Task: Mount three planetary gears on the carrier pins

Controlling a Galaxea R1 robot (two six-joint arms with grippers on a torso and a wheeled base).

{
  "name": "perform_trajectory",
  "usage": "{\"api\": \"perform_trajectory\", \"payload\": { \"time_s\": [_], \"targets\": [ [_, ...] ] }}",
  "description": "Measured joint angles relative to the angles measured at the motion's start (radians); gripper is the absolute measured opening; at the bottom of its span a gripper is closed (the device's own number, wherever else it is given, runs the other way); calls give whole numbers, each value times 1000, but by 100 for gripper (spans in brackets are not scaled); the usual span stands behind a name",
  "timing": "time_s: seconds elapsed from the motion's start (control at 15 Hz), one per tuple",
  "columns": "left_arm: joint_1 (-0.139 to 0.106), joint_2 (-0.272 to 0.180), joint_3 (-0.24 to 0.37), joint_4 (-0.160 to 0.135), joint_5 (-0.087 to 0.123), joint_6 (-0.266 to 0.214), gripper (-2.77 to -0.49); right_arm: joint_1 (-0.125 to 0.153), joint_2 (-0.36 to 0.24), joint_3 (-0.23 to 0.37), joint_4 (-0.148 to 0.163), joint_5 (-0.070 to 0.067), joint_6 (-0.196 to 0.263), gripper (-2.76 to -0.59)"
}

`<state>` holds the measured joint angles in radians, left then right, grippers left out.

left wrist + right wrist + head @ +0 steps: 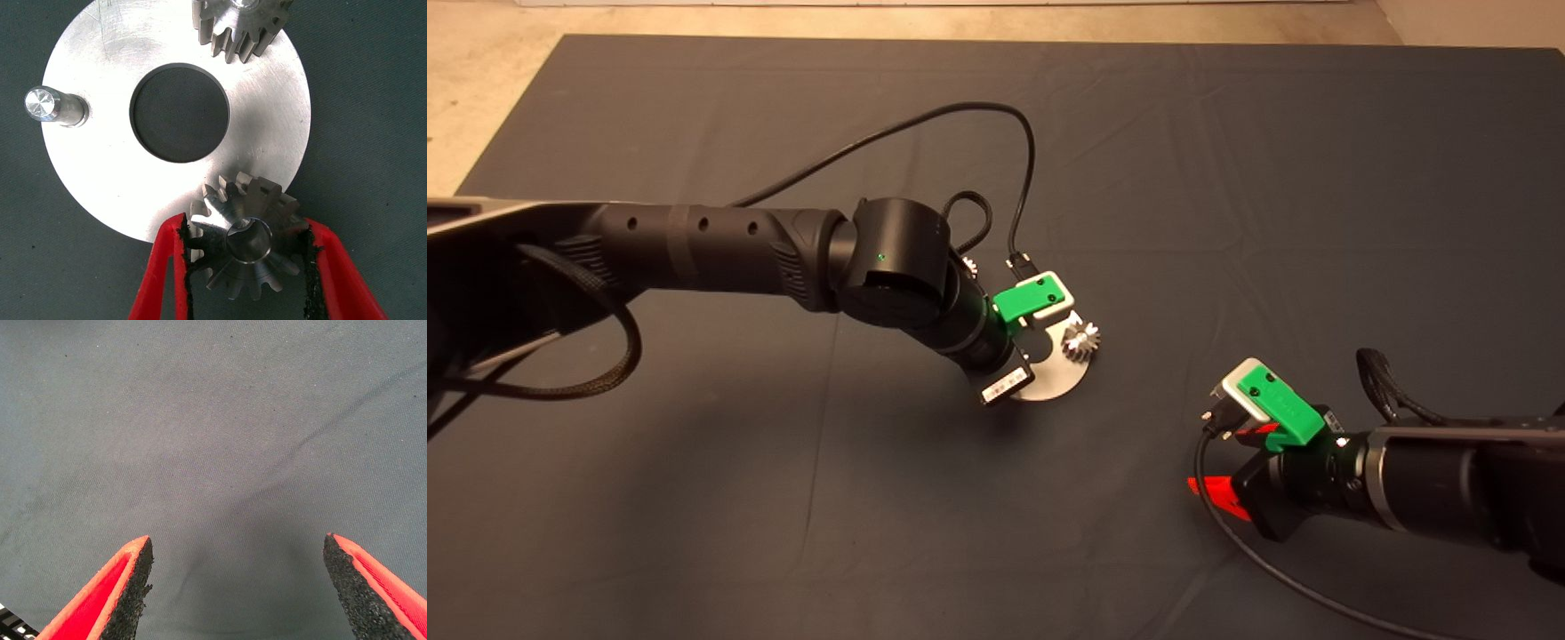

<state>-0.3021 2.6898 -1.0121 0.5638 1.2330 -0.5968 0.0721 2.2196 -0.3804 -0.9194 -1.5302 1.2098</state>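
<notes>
- Head view: left arm hides most of carrier disc (1063, 384); third gear partly visible behind it.
- Left gripper (250, 257) pinches a planetary gear (245, 243) at disc's 5 o'clock rim; mounted gear (240, 27) at 12, bare carrier pin (45, 107) at 9.
- Right gripper (237, 587) wide apart, empty, over mat (213, 420).

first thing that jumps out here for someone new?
The left gripper at mid-mat, its red fingers clamped on a gear over the edge of the silver disc. One gear already sits on the disc, and one pin stands bare. The right gripper waits open over bare mat at lower right.
</notes>
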Motion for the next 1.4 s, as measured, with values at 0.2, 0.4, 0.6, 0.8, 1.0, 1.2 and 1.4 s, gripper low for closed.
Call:
{"api": "perform_trajectory", "payload": {
  "time_s": [0.2, 0.4, 0.6, 0.8, 1.0, 1.2, 1.4],
  "targets": [
    [0, 0, 0, -7, -1, 0, -256, 0, 0, 0, 0, 0, 0, -147],
    [0, 0, 0, -9, -2, 0, -256, 0, 0, 0, 0, 0, 0, -147],
    [0, 0, 0, -10, -2, 0, -256, 0, 0, 0, 0, 0, 0, -147],
    [0, 0, 2, -10, -2, 0, -256, 0, 0, 0, 0, 0, 0, -147],
    [0, 0, 3, -11, -2, 0, -256, 0, 0, 0, 0, 0, 0, -147],
    [0, -1, 16, -30, 5, -1, -256, 0, 0, 0, 0, 0, 0, -147],
    [0, -6, 17, -37, 4, -1, -256, 0, 0, 0, 0, 0, 0, -147]
  ]
}}
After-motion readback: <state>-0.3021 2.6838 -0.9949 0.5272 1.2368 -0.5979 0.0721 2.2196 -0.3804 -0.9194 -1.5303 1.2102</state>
